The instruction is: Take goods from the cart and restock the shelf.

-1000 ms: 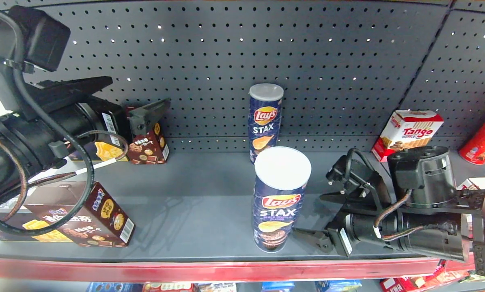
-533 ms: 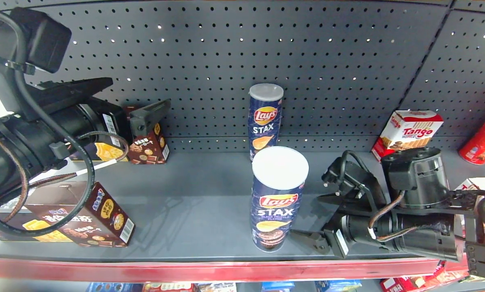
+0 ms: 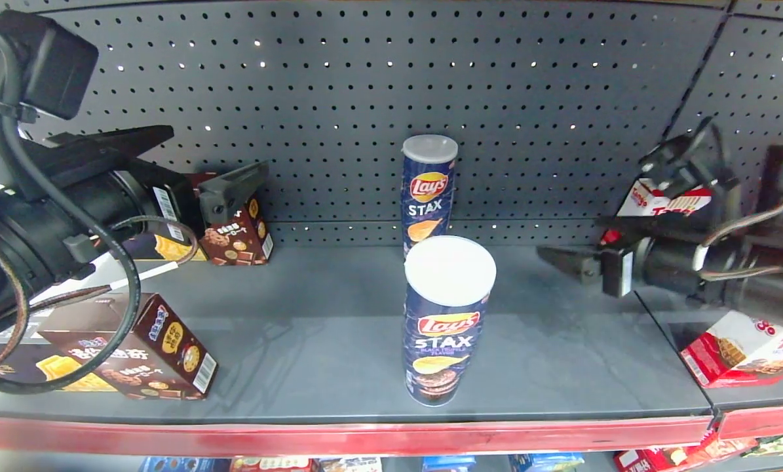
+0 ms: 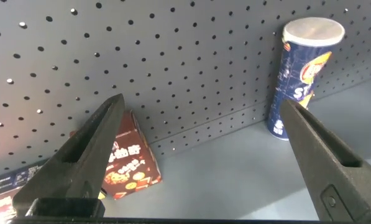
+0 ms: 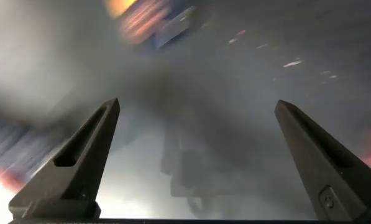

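1. Two chip cans stand upright on the shelf (image 3: pixel 312 341), one behind the other. The front can (image 3: pixel 449 321) is near the red front edge, and the rear can (image 3: pixel 428 196) is against the pegboard back wall (image 3: pixel 365 78).
2. Right gripper (image 3: pixel 569 237): jaws spread wide and holding nothing. It hangs above the shelf to the right of the front can, apart from it and pointing toward it. Its wrist view is too blurred to make out what lies between the fingers (image 5: pixel 79 155).
3. Left gripper (image 3: pixel 219 148): also wide apart and empty, raised at the left of the shelf. In its wrist view the fingers (image 4: pixel 89 149) frame the back wall, with a brown biscuit box (image 4: pixel 126 162) standing just beside one finger and the rear can beyond the other.
4. A second brown box (image 3: pixel 142 354) stands upright at the front left.
5. A red-and-white wafer box (image 3: pixel 666 196) sits behind the right arm, and another (image 3: pixel 745 351) lies on the neighbouring shelf section.
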